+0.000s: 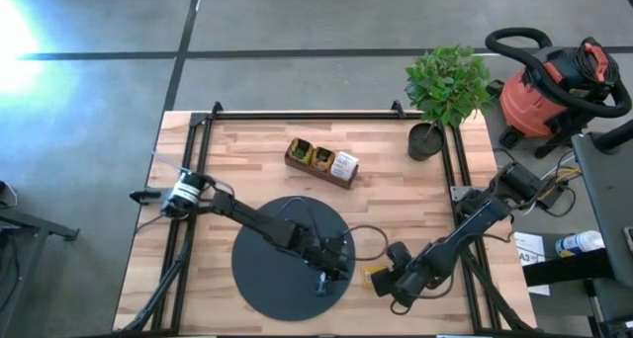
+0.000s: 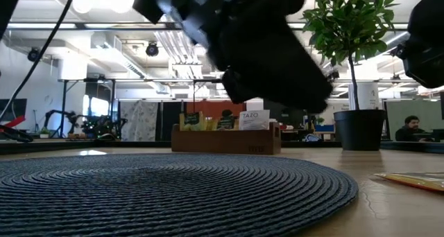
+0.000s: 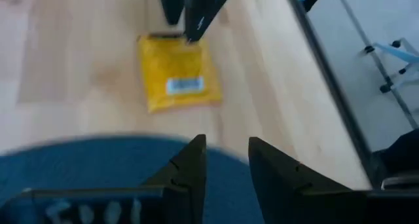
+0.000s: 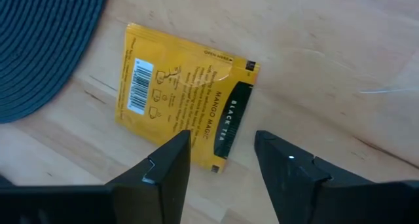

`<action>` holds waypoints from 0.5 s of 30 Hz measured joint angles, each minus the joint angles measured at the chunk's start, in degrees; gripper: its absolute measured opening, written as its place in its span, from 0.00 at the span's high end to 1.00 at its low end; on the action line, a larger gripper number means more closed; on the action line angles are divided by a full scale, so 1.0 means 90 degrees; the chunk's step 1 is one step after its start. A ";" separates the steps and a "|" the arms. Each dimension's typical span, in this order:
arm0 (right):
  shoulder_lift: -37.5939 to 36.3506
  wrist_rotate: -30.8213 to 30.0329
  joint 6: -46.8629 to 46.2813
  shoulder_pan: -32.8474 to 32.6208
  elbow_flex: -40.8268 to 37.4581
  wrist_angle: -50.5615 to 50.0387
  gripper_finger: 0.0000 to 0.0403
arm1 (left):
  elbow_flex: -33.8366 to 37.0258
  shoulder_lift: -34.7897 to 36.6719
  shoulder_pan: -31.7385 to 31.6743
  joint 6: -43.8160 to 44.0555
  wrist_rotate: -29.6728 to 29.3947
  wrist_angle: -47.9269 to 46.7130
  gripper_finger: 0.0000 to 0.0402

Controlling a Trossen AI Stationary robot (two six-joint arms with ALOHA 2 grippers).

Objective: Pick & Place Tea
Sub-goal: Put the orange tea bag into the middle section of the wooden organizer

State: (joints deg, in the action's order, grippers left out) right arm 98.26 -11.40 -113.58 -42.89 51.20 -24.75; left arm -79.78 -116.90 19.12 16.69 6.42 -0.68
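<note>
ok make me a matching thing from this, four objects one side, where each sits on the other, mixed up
Things:
1. yellow tea sachet
2. wooden tray
3. potted plant
4. left gripper

Places:
A. far right corner of the table
B. over the round dark mat
C. flat on bare wood beside the mat, below the right gripper
D. middle of the table, far side

Pairs: 1-C, 2-D, 3-A, 4-B

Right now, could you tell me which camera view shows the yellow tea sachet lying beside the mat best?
The right wrist view: the yellow tea sachet fills it, print readable. The left wrist view shows it blurred, the high view a tiny patch, the low view only an edge.
</note>
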 joint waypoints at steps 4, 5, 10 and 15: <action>-0.0005 -0.0038 0.0002 0.0025 -0.0026 0.0006 0.56 | -0.0537 -0.0418 0.0024 -0.0007 0.0010 0.0041 0.73; -0.0007 -0.0036 0.0003 0.0027 -0.0040 0.0018 0.56 | -0.0699 -0.0572 0.0024 -0.0007 0.0012 0.0031 0.73; -0.0005 -0.0040 0.0028 0.0029 -0.0014 0.0055 0.56 | -0.1398 -0.1235 -0.0005 0.0026 0.0012 -0.0084 0.73; 0.0006 -0.0156 0.0017 0.0029 0.0007 0.0130 0.57 | -0.1916 -0.1731 -0.0027 0.0037 0.0017 -0.0469 0.73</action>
State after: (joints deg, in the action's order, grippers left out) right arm 98.31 -12.81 -113.43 -42.63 51.27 -23.58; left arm -97.03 -132.48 18.88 17.02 6.57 -4.90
